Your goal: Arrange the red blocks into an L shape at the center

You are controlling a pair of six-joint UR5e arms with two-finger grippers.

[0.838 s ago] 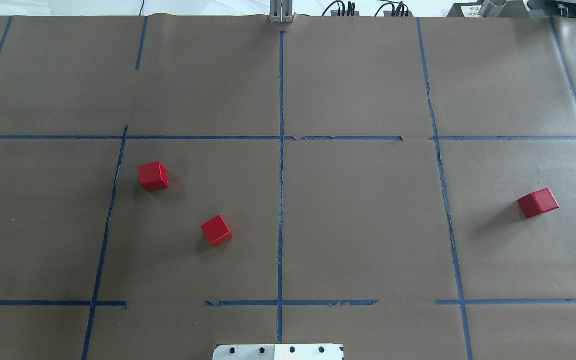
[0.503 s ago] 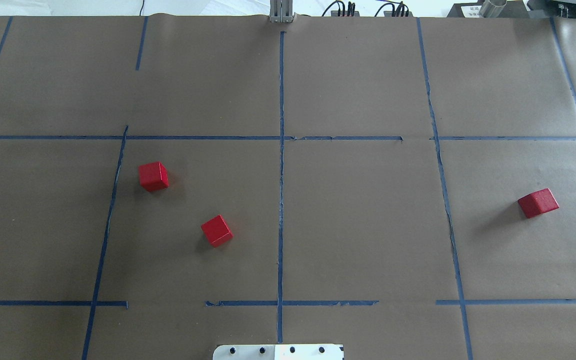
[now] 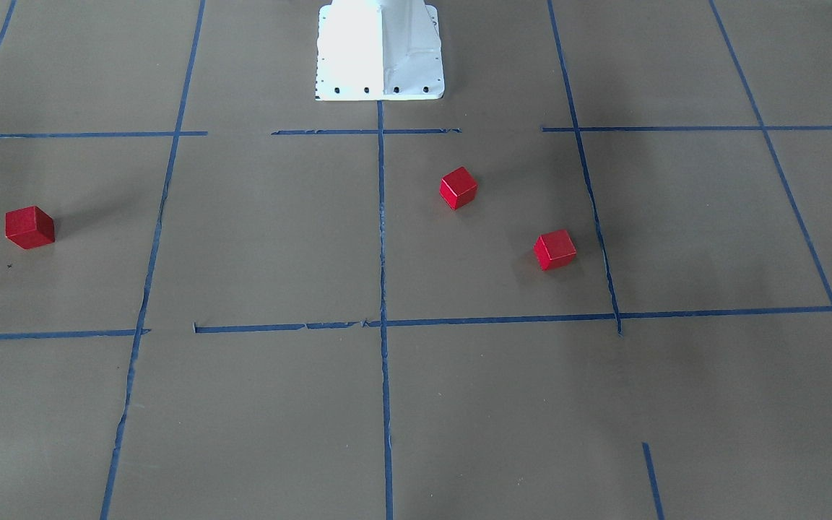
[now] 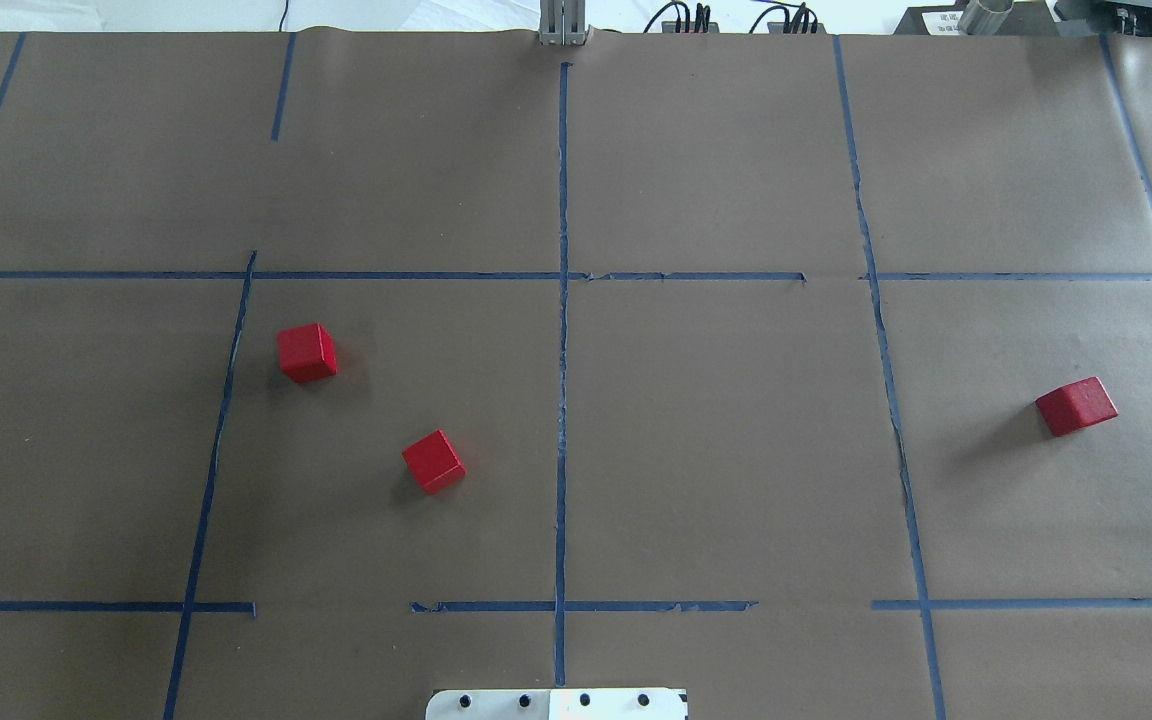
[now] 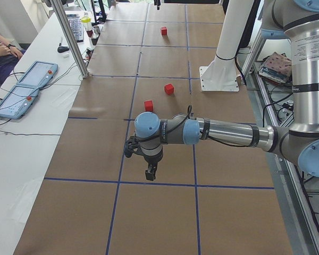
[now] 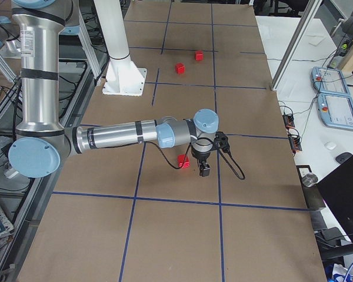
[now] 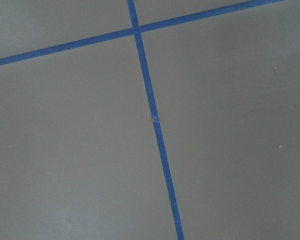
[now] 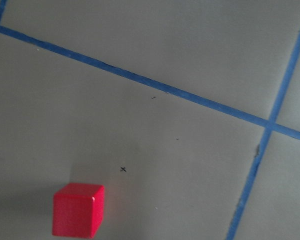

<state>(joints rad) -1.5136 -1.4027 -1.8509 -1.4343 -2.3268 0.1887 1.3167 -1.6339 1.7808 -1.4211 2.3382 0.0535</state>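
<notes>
Three red blocks lie apart on the brown paper. In the overhead view two sit left of the centre line, the first red block (image 4: 307,352) and the second red block (image 4: 433,461). The third red block (image 4: 1076,406) lies far right and also shows in the right wrist view (image 8: 77,210). The center (image 4: 696,440) holds no block. My left gripper (image 5: 150,172) hovers over bare paper, away from the left pair. My right gripper (image 6: 204,170) hangs just beside the third block (image 6: 183,160). I cannot tell whether either gripper is open or shut.
The white robot base (image 4: 556,704) stands at the near table edge. A metal post (image 5: 74,42) and teach pendants (image 5: 26,90) are on the operators' side. Blue tape lines cross the paper.
The blocks have not moved. A small dark tip has come into the overhead view at its right edge.
</notes>
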